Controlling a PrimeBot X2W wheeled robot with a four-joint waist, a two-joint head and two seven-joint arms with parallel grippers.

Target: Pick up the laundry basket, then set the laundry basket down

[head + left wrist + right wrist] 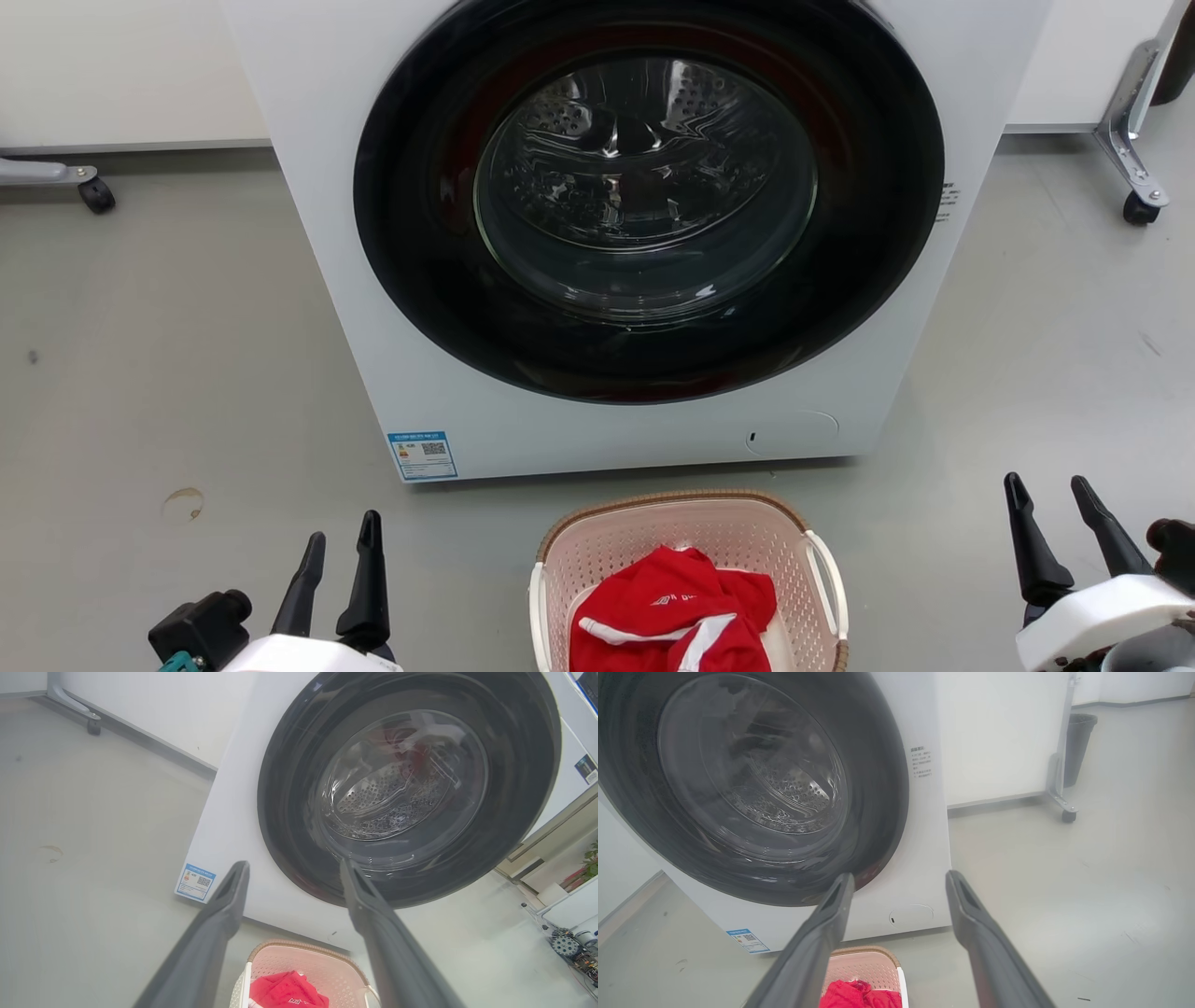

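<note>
The laundry basket (644, 537), pale pink with a brown woven-look rim and white side handles, stands on the floor just before the washer, with a red garment (672, 611) inside. It also appears low in the left wrist view as the laundry basket (322, 963) and in the right wrist view as the laundry basket (866, 963). My left gripper (341, 537) is open, well left of the basket and apart from it. My right gripper (1050, 495) is open, well to the basket's right. Nothing sits between either pair of fingers.
A white front-loading washer (635, 233) with a shut dark round door stands right behind the basket. Castored metal frames (1134, 149) stand at the far right and far left (65, 177). A dark bin (1078, 742) stands by the right frame. Grey floor lies on both sides.
</note>
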